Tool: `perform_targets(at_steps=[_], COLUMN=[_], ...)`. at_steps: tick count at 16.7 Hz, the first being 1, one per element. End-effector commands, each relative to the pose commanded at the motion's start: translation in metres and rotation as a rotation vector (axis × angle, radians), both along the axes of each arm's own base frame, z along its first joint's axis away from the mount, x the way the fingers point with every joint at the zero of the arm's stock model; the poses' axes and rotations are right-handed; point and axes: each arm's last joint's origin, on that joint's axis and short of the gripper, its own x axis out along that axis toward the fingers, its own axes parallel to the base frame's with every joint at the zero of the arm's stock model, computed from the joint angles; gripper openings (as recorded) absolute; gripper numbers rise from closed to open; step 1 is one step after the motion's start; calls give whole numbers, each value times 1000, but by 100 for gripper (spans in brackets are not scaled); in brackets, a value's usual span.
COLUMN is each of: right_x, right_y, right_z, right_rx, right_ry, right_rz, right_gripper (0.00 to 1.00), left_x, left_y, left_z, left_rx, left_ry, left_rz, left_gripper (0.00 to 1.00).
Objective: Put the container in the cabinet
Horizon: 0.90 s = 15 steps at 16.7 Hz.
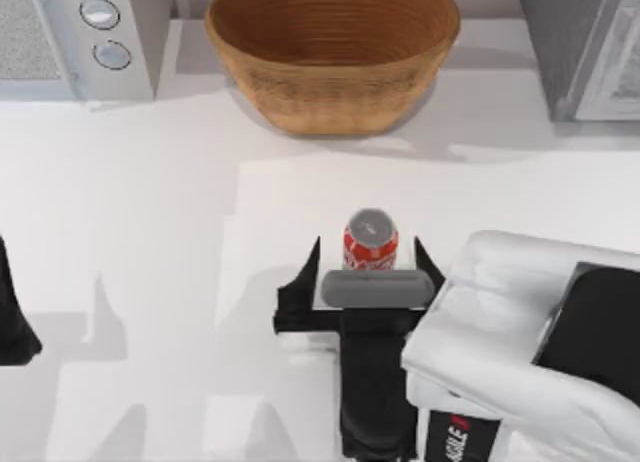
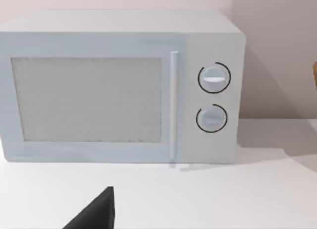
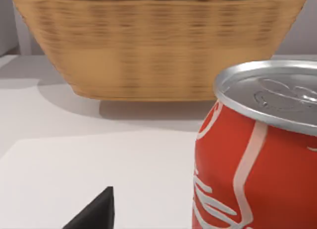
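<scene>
The container [image 1: 370, 240], a small red can with white markings and a silver top, stands upright on the white table in front of the basket. My right gripper [image 1: 368, 248] is open around it, with one black finger [image 1: 312, 260] on each side and a small gap to the can on both sides. In the right wrist view the can [image 3: 257, 154] looms close, beside one fingertip [image 3: 94, 214]. The grey cabinet [image 1: 585, 47] stands at the back right corner. My left arm [image 1: 12, 317] is parked at the left edge, with its gripper open.
A large brown woven basket bowl [image 1: 333, 52] sits at the back centre, just beyond the can. A white microwave [image 1: 85, 37] stands at the back left, and it faces the left wrist camera [image 2: 121, 87]. My right arm's white body [image 1: 520, 352] covers the front right.
</scene>
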Motion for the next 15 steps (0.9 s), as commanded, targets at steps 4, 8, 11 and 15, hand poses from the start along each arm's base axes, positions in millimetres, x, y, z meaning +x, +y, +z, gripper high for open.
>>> perform_targets(at_steps=[4, 8, 11, 15], right_x=[18, 18, 18, 18], right_y=[-1, -1, -1, -1], right_z=[0, 0, 0, 0], right_rx=[0, 0, 0, 0], right_ry=[0, 0, 0, 0], right_rz=[0, 0, 0, 0], right_gripper=[100, 85, 62, 32], left_x=[0, 0, 0, 0], left_y=[0, 0, 0, 0], left_z=[0, 0, 0, 0], left_rx=[0, 0, 0, 0], left_ry=[0, 0, 0, 0], left_rz=[0, 0, 0, 0], left_gripper=[100, 100, 100, 100])
